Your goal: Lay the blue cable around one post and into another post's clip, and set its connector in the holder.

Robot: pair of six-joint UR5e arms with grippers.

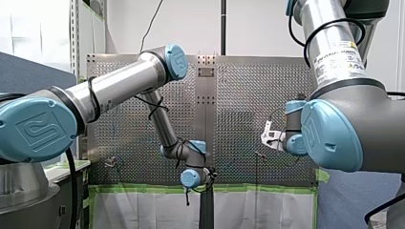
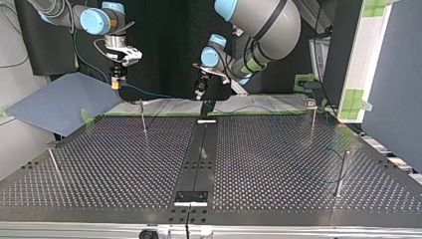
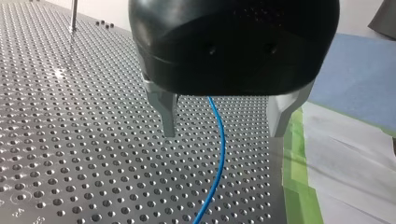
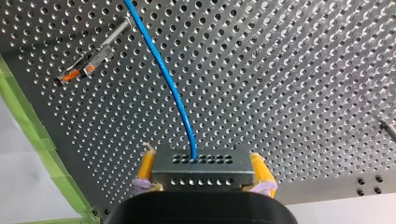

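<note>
Here, the right fingers (image 4: pixel 147 166) clench the connector (image 4: pixel 203 171); the cable (image 3: pixel 217 149) hangs between the released left fingers (image 3: pixel 166 112), above the worktop (image 3: pixel 70 140).

In the front view, bright and even light is seen; long white highlights are thrown along the upper sides of my left arm (image 1: pixel 119 86) and my right arm (image 1: pixel 334 47), and the wall (image 1: pixel 191 24) behind is washed pale. In the top view the background behind the arms is left dark, while a soft sheen is spread over the far half of the desk (image 2: pixel 278 164). In the left wrist view a glint is caught on the desk near a post (image 3: pixel 73 14), and a broad soft highlight is laid across the black housing of my left arm's tool (image 3: pixel 222 133). In the right wrist view the connector (image 4: pixel 203 175), clamped in my right arm's tool (image 4: pixel 202 156), is palely lit, and a darker band is seen along the desk's edge.
</note>
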